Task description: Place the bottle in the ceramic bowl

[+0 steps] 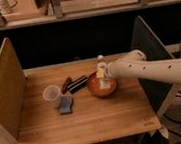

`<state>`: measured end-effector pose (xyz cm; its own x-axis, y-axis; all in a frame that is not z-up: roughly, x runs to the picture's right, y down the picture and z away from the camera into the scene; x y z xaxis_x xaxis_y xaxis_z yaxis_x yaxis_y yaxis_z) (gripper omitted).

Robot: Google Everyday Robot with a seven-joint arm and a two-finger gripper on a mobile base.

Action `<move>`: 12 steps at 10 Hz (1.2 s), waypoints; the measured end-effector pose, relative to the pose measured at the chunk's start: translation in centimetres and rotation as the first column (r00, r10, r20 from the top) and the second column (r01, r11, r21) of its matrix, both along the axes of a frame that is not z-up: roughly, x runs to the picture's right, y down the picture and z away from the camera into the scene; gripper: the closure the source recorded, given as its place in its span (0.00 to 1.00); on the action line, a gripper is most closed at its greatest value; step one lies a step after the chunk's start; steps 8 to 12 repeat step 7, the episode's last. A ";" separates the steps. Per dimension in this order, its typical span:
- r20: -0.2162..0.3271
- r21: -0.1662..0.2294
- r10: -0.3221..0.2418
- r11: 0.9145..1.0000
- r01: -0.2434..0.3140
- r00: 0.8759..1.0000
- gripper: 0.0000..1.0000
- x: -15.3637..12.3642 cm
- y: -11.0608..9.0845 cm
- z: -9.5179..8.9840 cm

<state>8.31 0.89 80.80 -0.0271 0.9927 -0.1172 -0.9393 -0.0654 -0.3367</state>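
Observation:
The orange-red ceramic bowl [103,87] sits near the middle of the wooden table [85,117]. The pale bottle [102,70] with a white cap stands upright in or just over the bowl, its cap at the top. My gripper [103,75] reaches in from the right at the end of the white arm [154,70] and sits right at the bottle, over the bowl.
A translucent plastic cup [52,95] stands left of the bowl. A blue-grey sponge [66,105] lies in front of it. A black bar-shaped object [78,83] and a small red thing [66,84] lie between cup and bowl. Upright panels flank the table left [3,94] and right [149,53].

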 end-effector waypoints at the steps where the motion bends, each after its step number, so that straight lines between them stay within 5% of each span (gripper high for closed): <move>1: 0.000 0.000 0.000 1.000 0.000 1.000 0.47 0.0 0.0 0.0; 4: 0.000 -0.001 0.000 1.000 0.000 1.000 0.21 0.0 0.0 0.0; 12: 0.000 -0.001 0.000 1.000 0.000 1.000 0.20 0.0 0.0 0.0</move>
